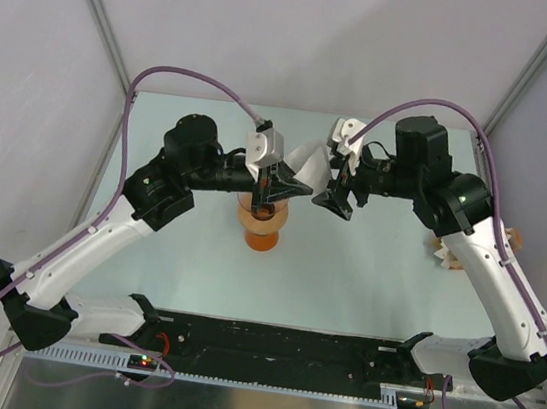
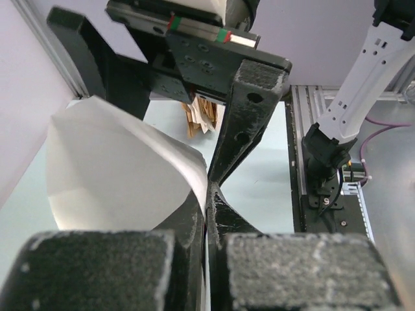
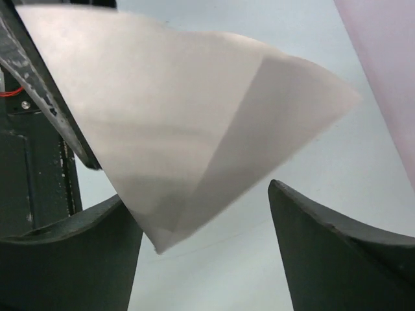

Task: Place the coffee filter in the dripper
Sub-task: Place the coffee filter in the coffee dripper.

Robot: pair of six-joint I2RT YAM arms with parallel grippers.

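My left gripper (image 1: 274,186) is shut on one edge of the white coffee filter (image 1: 304,166) and holds it in the air. The filter shows at the left of the left wrist view (image 2: 117,175), its edge pinched between the closed jaws (image 2: 209,197). The dripper (image 1: 262,228), orange-based with a brown collar, stands on the table just below and in front of the left gripper, its clear cone partly hidden. My right gripper (image 1: 339,201) is open, right beside the filter. In the right wrist view the filter (image 3: 188,123) hangs with its tip between the open gripper's fingers, touching neither finger.
A tan-and-white stack of paper filters (image 1: 439,249) lies at the right, partly behind the right arm, and shows in the left wrist view (image 2: 201,116). A black rail (image 1: 274,351) runs along the near edge. Grey walls enclose the back and sides.
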